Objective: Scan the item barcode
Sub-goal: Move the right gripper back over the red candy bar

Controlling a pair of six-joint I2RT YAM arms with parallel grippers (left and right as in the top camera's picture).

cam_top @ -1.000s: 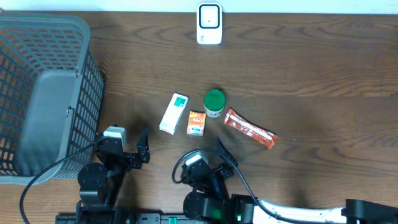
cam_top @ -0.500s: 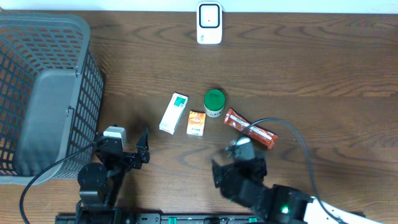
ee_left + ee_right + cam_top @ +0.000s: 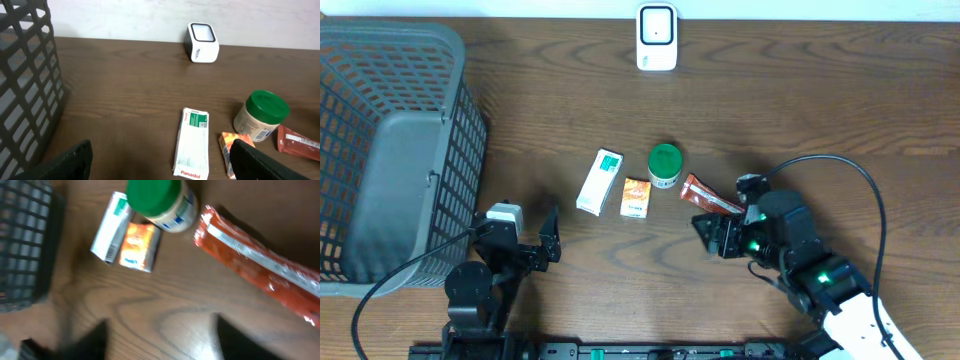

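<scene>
- Red packet [image 3: 260, 267] on dark wood table [image 3: 820, 100], far end cut off.
- Left gripper [image 3: 159, 150] spread, empty.
- Right gripper [image 3: 161, 330] blurred, fingers apart, bare wood between.

Overhead: straight down from high above the whole desk [image 3: 840, 110]. Left wrist: low over the desk, facing the scanner [image 3: 202, 42] at the far edge. Right wrist: close, tilted, steeply down. Shared by all three: jar [image 3: 665, 160], white box [image 3: 600, 182], wrapper [image 3: 703, 196].

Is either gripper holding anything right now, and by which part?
Nothing is held. The right gripper is open near the red wrapper, which is not between its fingers; the left gripper is open with nothing in it.
</scene>
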